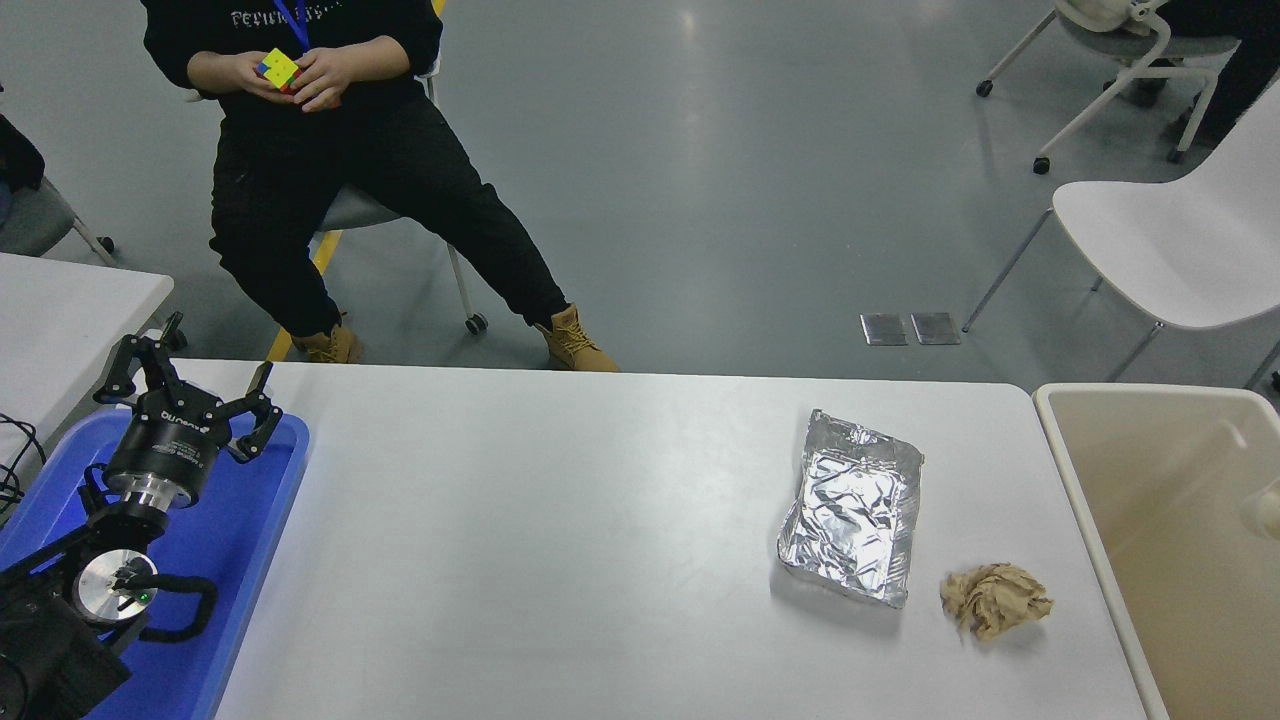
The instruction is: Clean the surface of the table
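The table surface (560, 530) is a wide white top across the middle of the head view. A crumpled foil tray (853, 520) lies on its right part, and a ball of crumpled brown paper (993, 598) sits just right of the tray's near end. My left gripper (190, 385) is parked open at the lower left above a blue tray (255, 520), holding nothing. My right arm is out of view.
A beige bin (1075, 480) stands against the table's right edge, and a pale object (1268, 508) shows inside it at the picture's edge. A person sits beyond the far left side handling a coloured cube (277, 68). A white chair (1170, 250) stands at the back right.
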